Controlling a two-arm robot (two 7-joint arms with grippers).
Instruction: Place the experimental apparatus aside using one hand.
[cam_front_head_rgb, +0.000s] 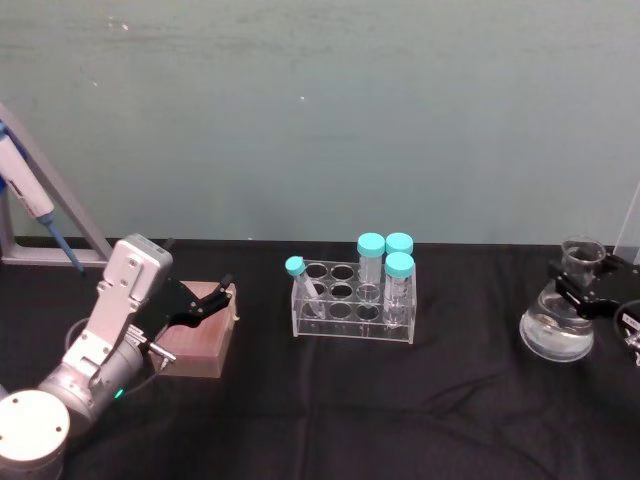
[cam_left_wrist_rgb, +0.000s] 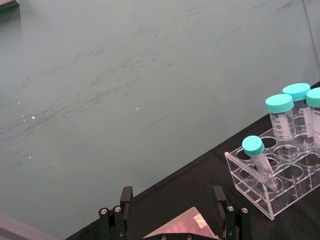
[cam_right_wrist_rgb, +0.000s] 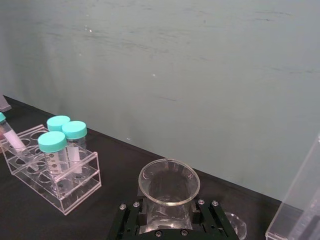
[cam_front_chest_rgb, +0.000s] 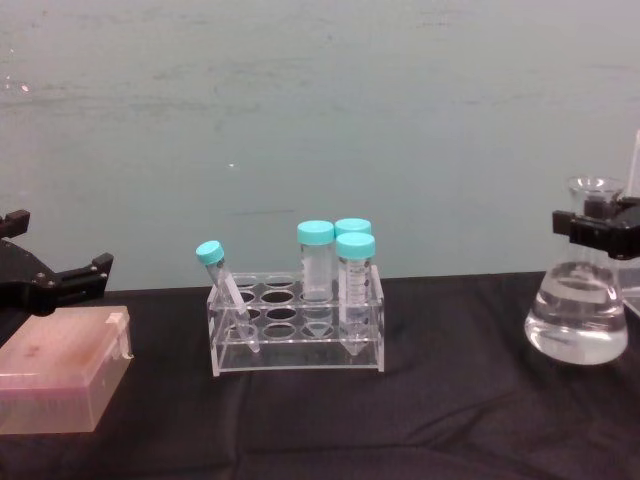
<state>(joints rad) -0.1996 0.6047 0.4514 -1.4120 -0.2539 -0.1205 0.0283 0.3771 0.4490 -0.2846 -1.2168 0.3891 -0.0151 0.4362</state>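
At the far left, a pipette (cam_front_head_rgb: 28, 195) is seen leaning on a stand. The left gripper (cam_front_head_rgb: 222, 294) is held over a pink-brown box (cam_front_head_rgb: 200, 345) at the left of the black table (cam_front_head_rgb: 330, 400), its fingers (cam_left_wrist_rgb: 126, 200) spread apart and nothing held. At the centre, a clear tube rack (cam_front_chest_rgb: 297, 335) is set with its long axis running left to right; three teal-capped tubes (cam_front_chest_rgb: 338, 270) are stood upright at its right end, and a fourth tube (cam_front_chest_rgb: 226, 288) is tilted leftward at its left end. At the right, the conical flask (cam_front_chest_rgb: 578, 290), upright with its neck pointing up and clear liquid in its wide base, is gripped at the neck by the closed right gripper (cam_front_head_rgb: 575, 288). A clear acrylic edge (cam_right_wrist_rgb: 300, 200) is seen just beyond the flask.
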